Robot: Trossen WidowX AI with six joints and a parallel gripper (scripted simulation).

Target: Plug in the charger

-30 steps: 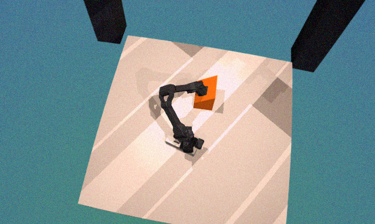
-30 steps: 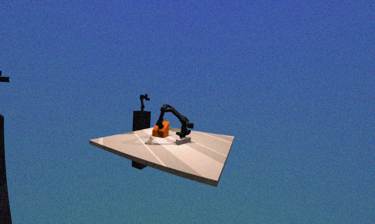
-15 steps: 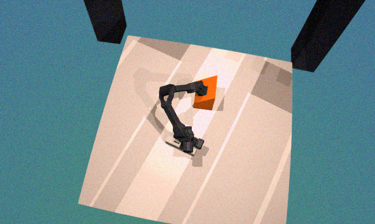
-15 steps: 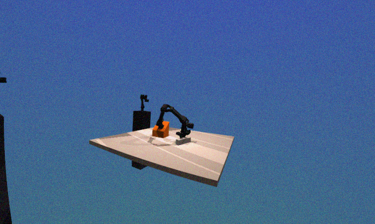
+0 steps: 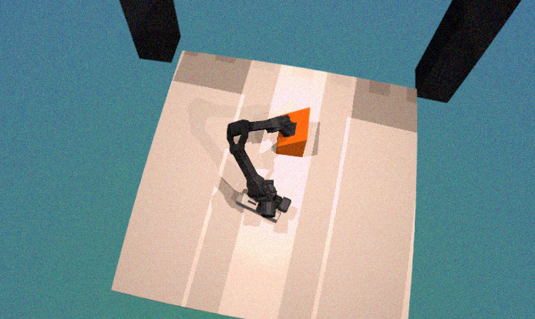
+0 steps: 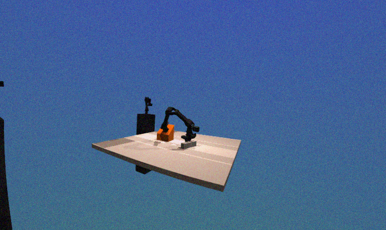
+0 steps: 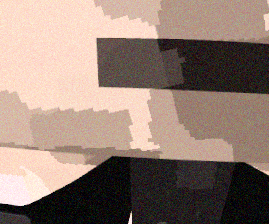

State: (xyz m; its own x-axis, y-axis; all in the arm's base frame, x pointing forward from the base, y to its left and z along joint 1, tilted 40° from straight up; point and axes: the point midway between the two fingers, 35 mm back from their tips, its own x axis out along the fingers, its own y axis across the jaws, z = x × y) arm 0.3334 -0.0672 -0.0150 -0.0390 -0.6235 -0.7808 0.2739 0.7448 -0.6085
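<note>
Operator: Clearance around the gripper (image 5: 290, 128) is to be stated.

Technician: The gripper is positioned over the power strip, on the near side of the orange block (image 5: 297, 138), near the middle of the desk (image 5: 354, 221). All four desk edges are well apart from the block. The arm base (image 5: 266, 205) is mounted on the block itself. Two black pillars (image 5: 147, 20) (image 5: 469, 39) are located at the far corners, just off the desk edge and well apart from the arm.

Operator: Finger state and charger location are requested.

Technician: The fingers are closed on a dark body, taken to be the charger (image 7: 178, 189), which is held between them at the bottom of the wrist view. Its prongs cannot be made out. A dark slot (image 7: 185, 63) is seen in the light top of the power strip ahead of the charger, apart from it. No outlet can be distinguished.
</note>
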